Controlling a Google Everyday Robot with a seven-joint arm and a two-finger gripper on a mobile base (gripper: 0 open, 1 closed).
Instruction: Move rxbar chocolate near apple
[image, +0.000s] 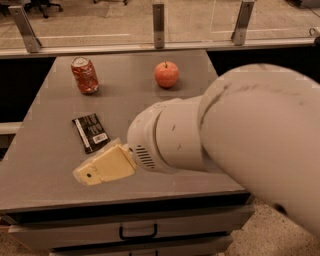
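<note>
Barely under way, by the look of things: no grip on the chocolate bar (91, 132) yet, and nowhere near the apple (166, 74). Left to do, in all likelihood: coming down onto the bar, taking hold, carrying it across the desk (135, 102) and setting it down beside the apple. As for the bar, lying flat and printed face up, well apart from the apple, off to its near left. Long axis running mostly front to back, slightly tilted, with the far end leaning left, away from the apple, and the small white label at the near end. Farther again from the apple, just beside the bar's near end: the pincer (105, 166), with touching or apart hard to judge. Spread or pressed together: spread. Also there, left of the apple and about level with it: a red soda can (85, 75), upright, no part of the job.
</note>
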